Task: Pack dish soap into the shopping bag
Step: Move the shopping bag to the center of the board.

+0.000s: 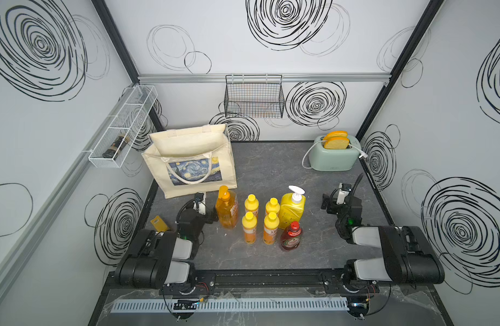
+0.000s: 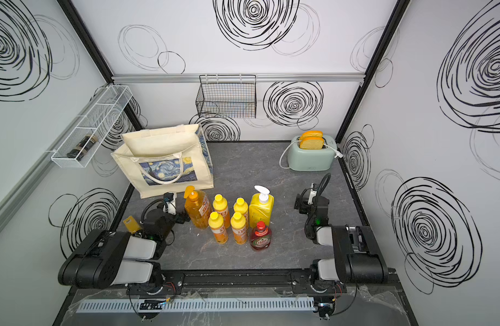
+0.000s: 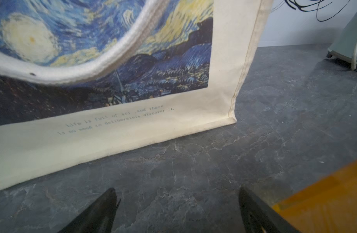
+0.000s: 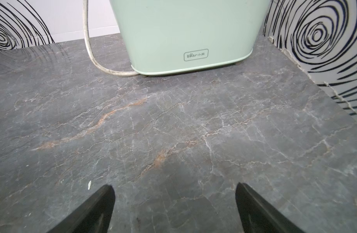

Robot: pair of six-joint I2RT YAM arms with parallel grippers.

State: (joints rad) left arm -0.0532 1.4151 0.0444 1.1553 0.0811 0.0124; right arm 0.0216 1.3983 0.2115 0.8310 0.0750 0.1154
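Note:
The cream shopping bag [image 1: 186, 166] with its blue-and-yellow print stands open at the back left of the table; the left wrist view shows its front [image 3: 133, 129] close up. The dish soap stands upright in a cluster before it: a clear orange pump bottle [image 1: 227, 210], several small yellow bottles [image 1: 251, 204], a yellow white-pump bottle [image 1: 292, 210] and a red Fairy bottle [image 1: 291, 237]. My left gripper [image 1: 201, 201] [image 3: 177, 193] is open and empty, low between bag and orange bottle [image 3: 324, 197]. My right gripper [image 1: 339, 197] [image 4: 174, 188] is open and empty, right of the cluster.
A mint toaster [image 1: 335, 153] [image 4: 185, 36] holding toast sits at the back right with a white cord. A black wire basket [image 1: 254, 97] hangs on the back wall. A white wire shelf [image 1: 124, 127] on the left wall holds a dark bottle. A small yellow item [image 1: 159, 223] lies by the left arm.

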